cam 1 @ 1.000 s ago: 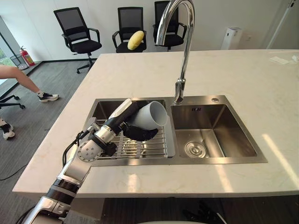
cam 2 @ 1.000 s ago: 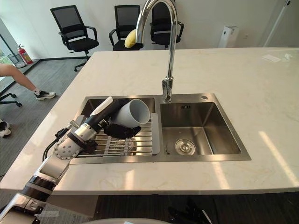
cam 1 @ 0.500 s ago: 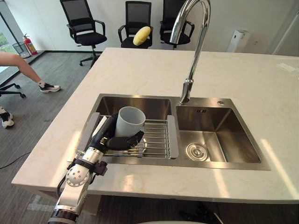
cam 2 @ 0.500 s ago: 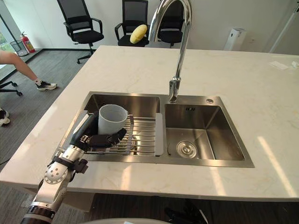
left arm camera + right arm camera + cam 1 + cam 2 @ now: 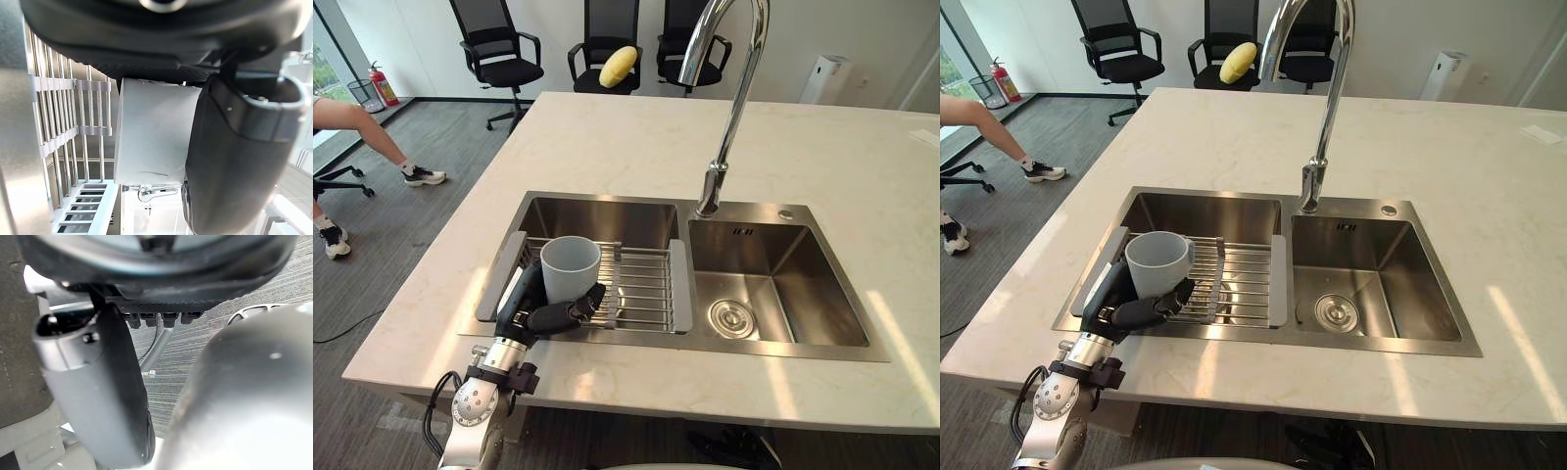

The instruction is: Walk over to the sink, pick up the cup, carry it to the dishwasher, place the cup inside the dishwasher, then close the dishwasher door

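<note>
The left hand (image 5: 536, 311) has its fingers (image 5: 582, 304) curled round the lower wall of the white cup (image 5: 571, 264). The cup is held upright over the left end of the wire rack (image 5: 641, 289) in the sink (image 5: 597, 220), near the table's (image 5: 607, 147) left edge. The fingers hide the cup's base, so contact with the rack cannot be told. The right hand (image 5: 156, 269) hangs above the floor (image 5: 244, 298); open or closed, I cannot tell.

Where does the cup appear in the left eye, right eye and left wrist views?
Left eye view: cup upright, lower left of centre, in the left hand.
Right eye view: cup further left, same grasp.
Left wrist view: cup close up, against the hand.
Shared landmark: the rack beside the cup.
</note>
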{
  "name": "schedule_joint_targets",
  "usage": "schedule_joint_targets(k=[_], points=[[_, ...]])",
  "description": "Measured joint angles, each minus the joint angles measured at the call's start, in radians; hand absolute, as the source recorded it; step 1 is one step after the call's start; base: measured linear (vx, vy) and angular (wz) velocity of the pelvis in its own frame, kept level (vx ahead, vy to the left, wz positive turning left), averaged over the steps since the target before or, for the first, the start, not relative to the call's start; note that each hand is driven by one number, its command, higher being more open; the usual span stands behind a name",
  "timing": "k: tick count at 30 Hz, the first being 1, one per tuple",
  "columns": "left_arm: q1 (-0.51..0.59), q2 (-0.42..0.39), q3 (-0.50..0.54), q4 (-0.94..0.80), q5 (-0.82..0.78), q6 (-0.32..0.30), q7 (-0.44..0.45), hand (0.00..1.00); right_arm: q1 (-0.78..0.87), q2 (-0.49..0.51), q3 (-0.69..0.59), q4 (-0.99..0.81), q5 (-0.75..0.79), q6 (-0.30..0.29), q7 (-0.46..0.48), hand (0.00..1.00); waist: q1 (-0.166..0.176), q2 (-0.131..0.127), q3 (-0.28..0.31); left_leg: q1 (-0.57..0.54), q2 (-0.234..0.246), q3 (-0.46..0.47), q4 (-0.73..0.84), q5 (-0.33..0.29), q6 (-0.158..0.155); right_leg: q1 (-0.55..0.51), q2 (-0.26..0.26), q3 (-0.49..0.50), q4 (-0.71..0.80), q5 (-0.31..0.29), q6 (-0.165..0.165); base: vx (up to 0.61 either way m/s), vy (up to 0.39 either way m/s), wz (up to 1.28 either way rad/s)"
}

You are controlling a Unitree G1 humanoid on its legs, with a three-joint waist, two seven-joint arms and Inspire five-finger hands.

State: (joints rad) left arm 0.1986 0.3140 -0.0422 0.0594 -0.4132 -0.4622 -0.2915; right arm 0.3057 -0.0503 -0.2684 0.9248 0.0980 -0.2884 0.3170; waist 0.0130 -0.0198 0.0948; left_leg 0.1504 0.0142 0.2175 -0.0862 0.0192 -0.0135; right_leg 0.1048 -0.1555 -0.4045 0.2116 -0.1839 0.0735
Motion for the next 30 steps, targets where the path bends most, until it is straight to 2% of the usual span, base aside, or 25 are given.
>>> schedule_joint_targets(k=[9,12,15,17,19,21,22,23,24,25,26,28,30], points=[[0.014,-0.013,-0.005,-0.034,0.002,-0.021,0.02,0.0,-0.028,-0.006,0.003,0.0,0.0,-0.023,-0.002,1.0,0.0,0.003,0.013,-0.001,-0.003,-0.001,0.001,-0.003,0.003,-0.007,-0.006,0.009,0.02,-0.004,-0.005,0.0,-0.001,0.0],[0.016,-0.037,-0.005,-0.084,0.002,-0.021,0.063,0.0,-0.028,-0.025,0.009,0.0,-0.002,-0.029,0.003,1.0,-0.004,0.001,0.017,-0.008,-0.018,-0.016,0.025,-0.035,0.01,-0.039,-0.042,0.041,0.119,-0.037,-0.012,-0.01,0.029,0.11],[0.015,-0.069,-0.007,-0.135,0.007,-0.026,0.096,0.0,-0.013,-0.058,0.044,0.001,-0.002,-0.03,0.003,1.0,-0.008,0.007,0.019,-0.021,-0.038,-0.052,0.08,-0.057,0.015,-0.086,-0.079,0.071,0.258,-0.04,-0.016,0.0,0.057,0.32],[0.011,-0.072,-0.006,-0.144,0.007,-0.043,0.116,0.0,-0.019,-0.068,0.064,0.002,0.0,-0.032,0.001,1.0,-0.007,0.006,0.017,-0.05,-0.048,-0.073,0.125,-0.062,0.032,-0.105,-0.095,0.091,0.303,-0.04,-0.015,0.01,0.037,0.38],[0.012,-0.092,-0.003,-0.143,0.003,-0.051,0.151,0.0,-0.052,-0.081,0.091,0.004,0.016,-0.04,-0.007,1.0,0.001,0.005,0.021,-0.092,-0.064,-0.093,0.191,-0.072,0.049,-0.119,-0.116,0.138,0.332,-0.062,0.019,0.0,-0.016,0.4],[0.012,-0.108,-0.004,-0.144,0.003,-0.051,0.163,0.0,-0.091,-0.083,0.091,0.006,0.028,-0.046,-0.015,1.0,0.014,0.013,0.046,-0.1,-0.068,-0.101,0.239,-0.074,0.051,-0.055,-0.103,0.17,0.243,-0.071,0.029,-0.07,-0.038,0.26],[0.012,-0.115,-0.007,-0.145,0.001,-0.054,0.163,0.0,-0.115,-0.087,0.095,0.008,0.031,-0.053,-0.02,1.0,0.032,0.02,0.053,-0.115,-0.062,-0.099,0.266,-0.077,0.047,-0.008,-0.084,0.178,0.157,-0.079,0.029,-0.12,-0.063,0.1],[0.01,-0.118,-0.01,-0.147,0.0,-0.058,0.163,0.0,-0.134,-0.092,0.101,0.008,0.036,-0.057,-0.022,1.0,0.035,0.027,0.055,-0.125,-0.055,-0.097,0.275,-0.083,0.037,0.003,-0.074,0.18,0.117,-0.083,0.042,-0.19,-0.084,0.11],[0.007,-0.132,-0.02,-0.146,0.0,-0.059,0.167,0.0,-0.171,-0.108,0.102,0.009,0.037,-0.06,-0.023,1.0,0.04,0.058,0.069,-0.139,-0.026,-0.095,0.287,-0.085,0.024,0.013,-0.04,0.174,0.08,-0.055,0.03,-0.24,-0.091,0.07],[0.008,-0.132,-0.03,-0.146,0.001,-0.059,0.17,0.0,-0.181,-0.114,0.104,0.009,0.037,-0.06,-0.026,1.0,0.048,0.07,0.067,-0.146,-0.011,-0.092,0.291,-0.083,0.019,0.012,-0.024,0.176,0.073,-0.043,0.021,-0.32,-0.091,-0.03],[0.009,-0.124,-0.048,-0.149,0.001,-0.059,0.175,0.0,-0.19,-0.122,0.122,0.008,0.037,-0.05,-0.035,1.0,0.059,0.081,0.062,-0.169,0.017,-0.077,0.303,-0.098,-0.001,-0.001,-0.009,0.18,0.071,-0.027,0.013,-0.26,-0.08,-0.12],[0.009,-0.118,-0.057,-0.168,0.005,-0.058,0.174,0.0,-0.182,-0.123,0.131,-0.016,0.037,-0.045,-0.036,1.0,0.055,0.07,0.061,-0.196,0.072,0.017,0.331,-0.128,-0.018,-0.034,-0.007,0.175,0.072,-0.008,-0.008,-0.17,-0.065,0.0],[0.009,-0.115,-0.065,-0.221,0.014,-0.058,0.159,0.0,-0.16,-0.136,0.128,-0.016,0.037,-0.024,-0.04,1.0,0.047,0.07,0.059,-0.231,0.115,0.043,0.466,-0.148,0.013,-0.069,-0.025,0.172,0.089,0.002,-0.004,-0.1,-0.001,0.06]])
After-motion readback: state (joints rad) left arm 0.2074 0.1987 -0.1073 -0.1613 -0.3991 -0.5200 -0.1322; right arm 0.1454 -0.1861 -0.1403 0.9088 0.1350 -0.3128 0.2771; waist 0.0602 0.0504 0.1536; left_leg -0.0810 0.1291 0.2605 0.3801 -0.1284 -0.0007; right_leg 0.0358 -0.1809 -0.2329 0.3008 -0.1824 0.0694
